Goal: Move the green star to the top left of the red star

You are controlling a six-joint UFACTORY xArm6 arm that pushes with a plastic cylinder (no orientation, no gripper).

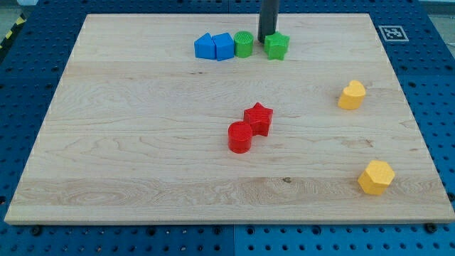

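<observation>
Yellow hexagon (375, 177) nearest; rod upright at view's top, my tip (267, 38) touching green star (277, 46); no pincer.

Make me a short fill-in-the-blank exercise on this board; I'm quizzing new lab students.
1. My tip sits between the green cylinder and the green ____.
2. The red cylinder touches the red ____.
3. The two blocks near the view's right edge are coloured ____.

Missing words: star; star; yellow

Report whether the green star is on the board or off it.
On. The green star sits on the board near its top edge, my tip at its upper left.
</observation>
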